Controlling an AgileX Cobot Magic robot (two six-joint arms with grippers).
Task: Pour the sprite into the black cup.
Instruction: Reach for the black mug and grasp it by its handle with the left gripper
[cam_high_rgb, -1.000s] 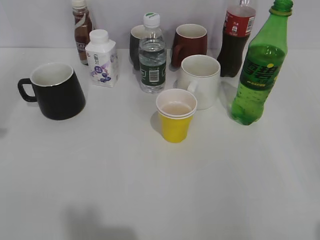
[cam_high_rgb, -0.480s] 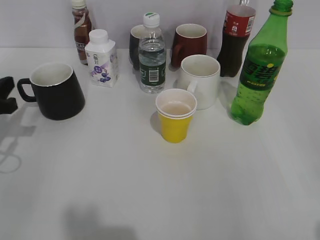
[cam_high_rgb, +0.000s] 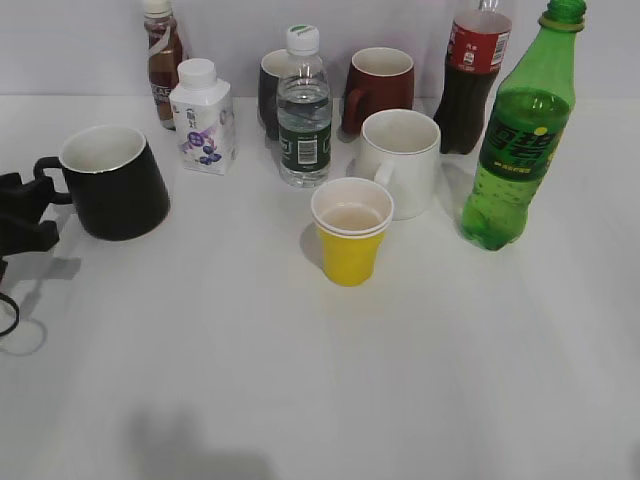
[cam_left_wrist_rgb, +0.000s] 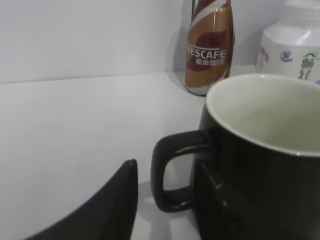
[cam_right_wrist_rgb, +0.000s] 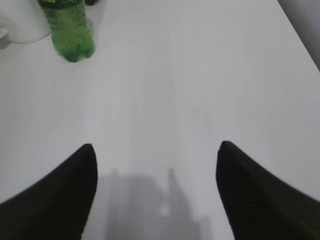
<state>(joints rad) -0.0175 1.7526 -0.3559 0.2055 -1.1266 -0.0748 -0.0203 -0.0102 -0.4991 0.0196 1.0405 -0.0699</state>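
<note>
The sprite stands untouched; both fingers parted, left gripper flanking black cup handle.

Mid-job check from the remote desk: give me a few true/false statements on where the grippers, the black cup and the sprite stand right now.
1. The left gripper is at the black cup, on its handle side. True.
2. The left gripper is shut on the handle. False: its fingers stand apart, with the handle in the gap between them in the left wrist view.
3. The sprite stands upright on the table, with nothing gripping it. True.
4. The right gripper is clamped on the sprite. False: it is open over bare table, and the bottle stands apart from it at the top of the right wrist view.
5. The black cup lies on its side. False: it stands upright, mouth up.
</note>
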